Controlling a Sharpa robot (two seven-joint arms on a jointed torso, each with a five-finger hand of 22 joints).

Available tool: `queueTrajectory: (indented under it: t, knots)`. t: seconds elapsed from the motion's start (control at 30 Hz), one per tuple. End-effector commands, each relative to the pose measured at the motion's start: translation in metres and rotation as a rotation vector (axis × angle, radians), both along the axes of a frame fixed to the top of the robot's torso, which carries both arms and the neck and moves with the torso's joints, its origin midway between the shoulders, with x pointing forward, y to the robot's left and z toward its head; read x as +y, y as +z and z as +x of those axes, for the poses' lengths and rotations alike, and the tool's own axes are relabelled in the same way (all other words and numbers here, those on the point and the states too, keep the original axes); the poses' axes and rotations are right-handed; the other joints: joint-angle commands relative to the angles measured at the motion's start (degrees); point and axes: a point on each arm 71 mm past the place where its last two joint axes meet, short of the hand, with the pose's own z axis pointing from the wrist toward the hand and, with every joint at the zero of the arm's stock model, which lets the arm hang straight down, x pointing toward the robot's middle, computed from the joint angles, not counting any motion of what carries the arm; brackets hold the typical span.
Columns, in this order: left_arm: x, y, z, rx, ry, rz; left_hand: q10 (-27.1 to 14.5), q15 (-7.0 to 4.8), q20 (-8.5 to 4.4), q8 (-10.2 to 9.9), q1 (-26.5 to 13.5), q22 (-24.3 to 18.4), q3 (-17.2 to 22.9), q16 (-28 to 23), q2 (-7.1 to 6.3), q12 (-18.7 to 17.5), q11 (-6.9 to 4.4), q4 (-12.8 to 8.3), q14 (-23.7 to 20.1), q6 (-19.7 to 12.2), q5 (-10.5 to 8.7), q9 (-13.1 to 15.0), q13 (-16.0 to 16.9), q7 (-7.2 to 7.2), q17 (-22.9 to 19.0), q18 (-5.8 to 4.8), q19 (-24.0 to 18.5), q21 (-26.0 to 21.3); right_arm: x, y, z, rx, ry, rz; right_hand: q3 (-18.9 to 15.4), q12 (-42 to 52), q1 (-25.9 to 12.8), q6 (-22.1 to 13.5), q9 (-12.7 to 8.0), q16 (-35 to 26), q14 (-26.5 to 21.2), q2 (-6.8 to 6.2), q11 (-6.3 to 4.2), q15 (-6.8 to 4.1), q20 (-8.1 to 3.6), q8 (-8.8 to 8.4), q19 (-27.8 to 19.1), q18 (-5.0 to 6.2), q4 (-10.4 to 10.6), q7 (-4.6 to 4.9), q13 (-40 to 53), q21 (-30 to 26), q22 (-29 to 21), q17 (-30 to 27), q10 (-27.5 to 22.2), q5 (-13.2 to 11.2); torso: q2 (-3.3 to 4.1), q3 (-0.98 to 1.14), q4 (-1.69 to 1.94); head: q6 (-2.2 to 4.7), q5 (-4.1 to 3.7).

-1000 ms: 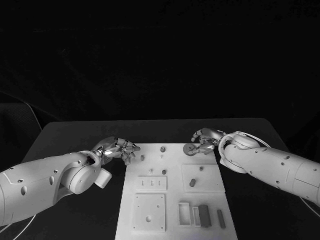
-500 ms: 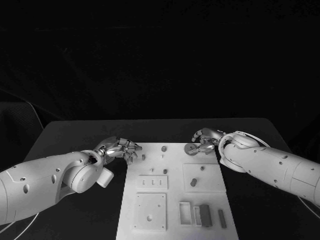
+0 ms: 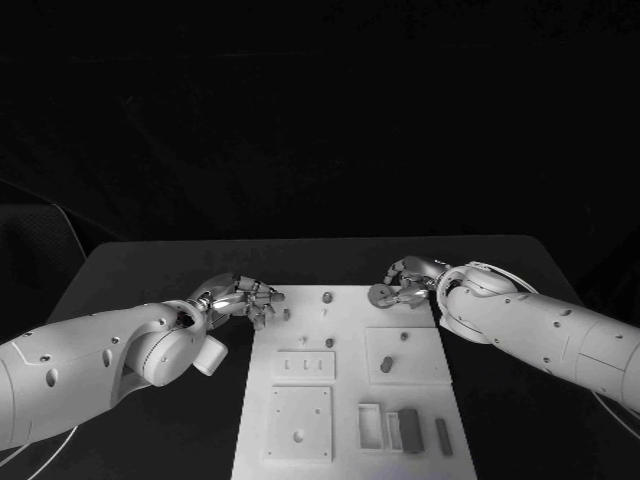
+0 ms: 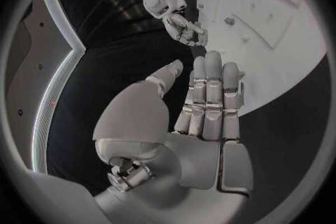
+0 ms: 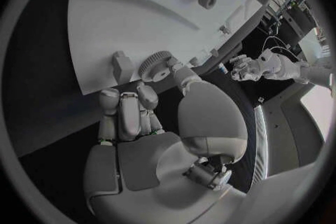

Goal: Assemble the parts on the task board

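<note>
The white task board [image 3: 352, 390] lies in the middle of the black table. My right hand [image 3: 411, 278] is at the board's far right corner and reaches for a grey toothed gear [image 3: 381, 295], its fingers not yet closed on it. In the right wrist view the gear [image 5: 157, 65] sits at the board's edge next to a small block [image 5: 122, 66]. My left hand [image 3: 244, 300] hovers at the board's far left corner holding nothing; its fingers [image 4: 210, 95] lie straight and side by side, with the thumb apart. A small peg [image 3: 325, 296] stands between the two hands.
Grey bar-shaped parts [image 3: 408, 430] lie in the board's near right area, and an oblong part [image 3: 387, 364] sits in the square plate mid-right. A square plate with a hole [image 3: 299, 425] lies near left. Bare black table [image 3: 133, 270] flanks the board.
My left hand has stayed almost still at the board's far left corner. The right hand and gear have stayed about where they were.
</note>
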Motion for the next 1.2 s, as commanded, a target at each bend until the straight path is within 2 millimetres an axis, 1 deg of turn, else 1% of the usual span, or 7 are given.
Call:
queueTrajectory:
  t: [0.03, 0.27, 0.47, 0.73, 0.9, 1.0, 1.2]
  knots:
    - [-0.0032, 0.0007, -0.0007, 0.006, -0.018, -0.013, -0.3, 0.01, 0.04, -0.4, -0.6, -0.1, -0.5, 0.3, 0.02, -0.3, 0.11, 0.0, -0.2, 0.3, 0.23, -0.1, 0.0, 0.01, 0.1, 0.97, 0.2, 0.0, 0.0017, -0.0018, -0.0005, 0.019, 0.016, -0.006, 0.3, 0.3, 0.3, 1.4, 0.1, 0.4, -0.4, 0.73, 0.01, -0.13, -0.27, 0.32, 0.0, 0.27, -0.2, 0.71, 0.1, 6.8, 0.1, 0.1, -0.3, 0.1, 0.01, 0.01, 0.05, -0.03, -0.03]
    - [-0.0019, 0.0008, -0.0005, 0.006, -0.015, -0.012, -0.3, 0.01, 0.04, -0.4, -0.6, -0.1, -0.5, 0.3, 0.03, -0.3, 0.11, 0.0, -0.2, 0.3, 0.23, -0.1, 0.0, 0.01, 0.1, 0.97, 0.2, 0.0, 0.0034, -0.0031, -0.0005, 0.024, 0.023, -0.01, 0.5, 0.4, 0.7, 1.8, 0.2, 0.6, -0.4, 1.04, -0.02, -0.15, -0.3, 0.53, 0.0, 0.3, -0.5, 0.68, 0.2, 6.9, 0.2, 0.2, -0.3, 0.1, 0.04, 0.05, -0.08, -0.07, -0.02]
    - [-0.003, 0.0008, -0.0006, 0.007, -0.019, -0.012, -0.3, 0.01, 0.05, -0.4, -0.6, -0.1, -0.5, 0.3, 0.03, -0.3, 0.11, 0.0, -0.2, 0.3, 0.22, -0.1, 0.0, 0.01, 0.1, 0.97, 0.2, 0.0, 0.0061, -0.0034, -0.0008, 0.023, 0.03, -0.009, 0.6, 0.6, 1.0, 2.3, 0.3, 0.7, -0.5, 1.49, -0.03, -0.16, -0.32, 0.7, 0.0, 0.32, -0.6, 0.6, 0.3, 7.0, 0.3, 0.2, -0.3, 0.1, 0.04, -0.01, 0.06, -0.15, -0.04]
    - [-0.0018, 0.0007, -0.0004, 0.008, -0.015, -0.011, -0.3, 0.01, 0.05, -0.4, -0.6, -0.1, -0.5, 0.3, 0.04, -0.3, 0.11, 0.0, -0.2, 0.3, 0.22, -0.1, 0.0, 0.01, 0.2, 0.97, 0.2, 0.0, 0.0044, -0.0038, 0.0004, 0.021, 0.022, -0.011, 1.6, 1.0, 2.1, 4.3, 0.7, 1.3, -0.5, 3.88, -0.05, -0.2, -0.38, 1.47, 0.0, 0.35, -1.0, 0.32, 0.4, 7.2, 0.6, 0.3, -0.3, 0.2, 0.04, -0.06, 0.07, -0.21, -0.05]
    - [-0.0022, 0.0007, -0.0004, 0.008, -0.015, -0.011, -0.3, 0.01, 0.05, -0.4, -0.7, -0.1, -0.5, 0.3, 0.05, -0.3, 0.11, 0.0, -0.2, 0.3, 0.22, -0.1, 0.0, 0.01, 0.2, 0.97, 0.2, 0.0, 0.0054, -0.0039, 0.0008, 0.012, 0.022, -0.014, 2.4, 1.4, 3.4, 6.4, 1.1, 2.0, 0.4, 5.41, -0.15, -0.24, -0.44, 2.19, 0.0, 0.4, -1.7, 0.29, 0.5, 7.4, 0.9, 1.3, -0.2, 0.2, 0.06, 0.01, 0.02, -0.27, 0.02]
    - [-0.0021, 0.0007, -0.0003, 0.008, -0.015, -0.011, -0.3, 0.01, 0.05, -0.4, -0.7, -0.1, -0.5, 0.3, 0.05, -0.3, 0.12, 0.0, -0.2, 0.3, 0.22, -0.1, 0.0, 0.01, 0.2, 0.97, 0.2, 0.0, 0.0061, -0.004, 0.0007, 0.002, 0.026, -0.024, 2.7, 1.6, 4.0, 7.4, 1.3, 2.4, 0.9, 5.86, -0.2, -0.27, -0.47, 2.47, 0.0, 0.42, -2.0, 0.24, 0.5, 7.4, 1.0, 1.8, -0.1, 0.2, 0.06, 0.02, 0.03, -0.28, -0.02]
    - [-0.0008, 0.0007, -0.0003, 0.007, -0.011, -0.01, -0.3, 0.01, 0.05, -0.4, -0.7, -0.1, -0.5, 0.3, 0.06, -0.3, 0.12, 0.0, -0.2, 0.3, 0.22, -0.1, 0.0, 0.01, 0.2, 0.97, 0.2, 0.0, 0.0063, -0.0028, 0.0004, -0.022, 0.023, -0.03, 3.1, 1.8, 4.9, 8.9, 1.5, 3.0, 1.9, 6.13, -0.3, -0.31, -0.51, 3.0, 0.0, 0.47, -2.4, 0.21, 0.6, 7.6, 1.2, 2.9, 0.1, 0.2, 0.08, 0.01, 0.03, -0.4, -0.07]
